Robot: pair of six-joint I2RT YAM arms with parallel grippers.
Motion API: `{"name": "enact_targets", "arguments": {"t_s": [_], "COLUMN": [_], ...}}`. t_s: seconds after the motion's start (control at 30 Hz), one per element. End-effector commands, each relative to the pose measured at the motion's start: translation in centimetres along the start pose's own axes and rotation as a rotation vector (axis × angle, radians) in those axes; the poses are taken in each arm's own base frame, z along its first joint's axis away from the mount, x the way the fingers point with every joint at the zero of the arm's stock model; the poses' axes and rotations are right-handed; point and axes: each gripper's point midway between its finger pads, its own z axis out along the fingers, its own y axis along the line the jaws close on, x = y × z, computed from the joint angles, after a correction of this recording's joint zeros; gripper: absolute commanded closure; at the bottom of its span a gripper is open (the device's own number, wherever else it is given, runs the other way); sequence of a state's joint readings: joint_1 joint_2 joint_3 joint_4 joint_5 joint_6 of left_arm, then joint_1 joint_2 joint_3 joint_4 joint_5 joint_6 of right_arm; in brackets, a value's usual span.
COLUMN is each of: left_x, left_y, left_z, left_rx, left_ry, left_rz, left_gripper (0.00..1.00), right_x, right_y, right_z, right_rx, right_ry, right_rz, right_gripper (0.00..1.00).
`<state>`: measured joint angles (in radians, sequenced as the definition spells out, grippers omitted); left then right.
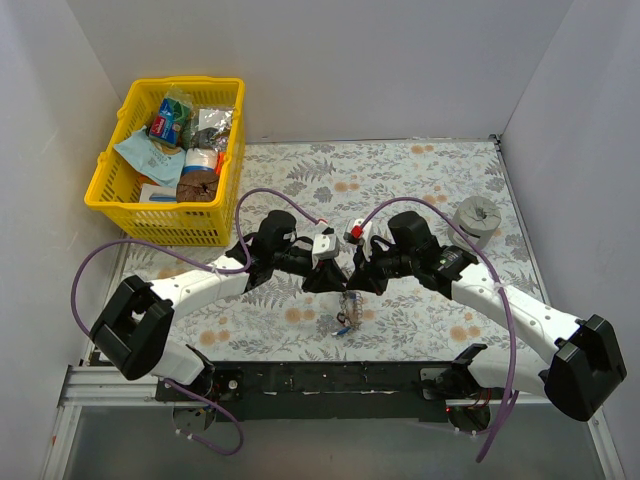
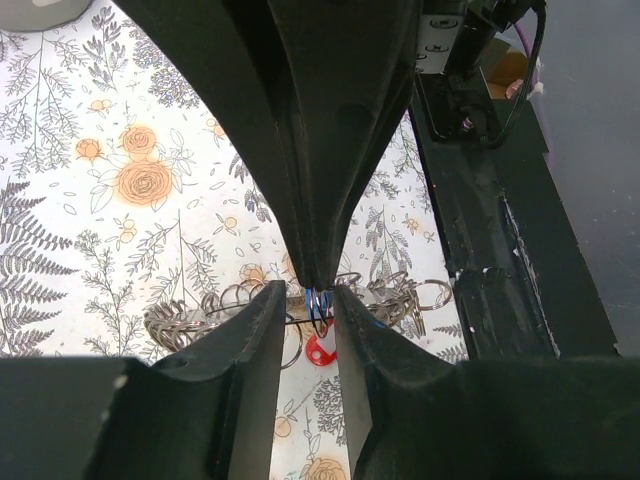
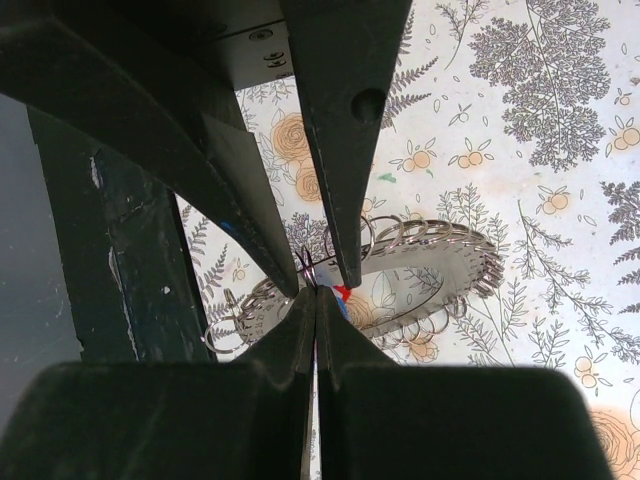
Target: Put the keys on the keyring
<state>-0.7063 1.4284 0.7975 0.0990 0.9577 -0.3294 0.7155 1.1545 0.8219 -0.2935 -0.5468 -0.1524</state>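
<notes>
The flat table with the flowery cloth (image 1: 420,180) has a yellow plastic basket with holes in its walls (image 1: 150,222) far behind the keyring, off to the left. The big thin silvery keyring with a bumpy, curly wire rim (image 3: 470,245) is right under both grippers. The black left gripper (image 2: 312,298) has its jaws a little apart, with the tiny shiny blue key (image 2: 318,305) between them, not squeezed. The black right gripper (image 3: 316,292) is pressed tight together just above the keyring; I cannot tell if it pinches anything. A tiny round red key head (image 2: 318,349) sits by the keyring's rim. I think the job is part done: the keys are at the keyring, not clearly on it.
</notes>
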Motion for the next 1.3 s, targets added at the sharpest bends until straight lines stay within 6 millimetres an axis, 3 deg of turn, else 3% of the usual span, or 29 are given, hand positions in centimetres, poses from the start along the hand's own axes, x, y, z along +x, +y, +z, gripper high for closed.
{"name": "enact_targets", "arguments": {"t_s": [0.0,0.13,0.47,0.73,0.8,0.9,0.97,1.27], "left_x": [-2.3,-2.2,-2.6,-2.4,-2.1,-1.9,-2.2,-2.4], "left_y": [0.0,0.0,-0.1,-0.2,-0.1,0.2,0.1,0.0], "left_z": [-0.1,-0.1,-0.5,-0.4,-0.5,-0.7,-0.9,-1.1], "left_rx": [0.002,0.002,-0.034,-0.024,-0.032,-0.057,-0.067,-0.067], "left_ry": [-0.045,-0.045,-0.066,-0.059,-0.044,-0.028,-0.033,-0.046], "left_rz": [0.051,0.043,0.058,0.05,0.047,0.053,0.067,0.071], "left_gripper": [0.73,0.78,0.77,0.89,0.89,0.73,0.68,0.76], "right_x": [-2.6,-2.4,-2.2,-2.3,-2.3,-2.3,-2.2,-2.1], "right_y": [0.6,0.6,0.5,0.5,0.5,0.4,0.4,0.5], "right_z": [-0.4,-0.3,-0.1,-0.2,-0.3,-0.3,-0.2,-0.1], "right_rx": [-0.019,-0.021,-0.022,-0.019,-0.015,-0.014,-0.016,-0.021], "right_ry": [-0.082,-0.082,-0.084,-0.088,-0.091,-0.09,-0.088,-0.09], "right_rz": [-0.054,-0.053,-0.057,-0.061,-0.062,-0.061,-0.059,-0.06], "right_gripper": [0.99,0.99,0.99,0.99,0.99,0.99,0.99,0.99]}}
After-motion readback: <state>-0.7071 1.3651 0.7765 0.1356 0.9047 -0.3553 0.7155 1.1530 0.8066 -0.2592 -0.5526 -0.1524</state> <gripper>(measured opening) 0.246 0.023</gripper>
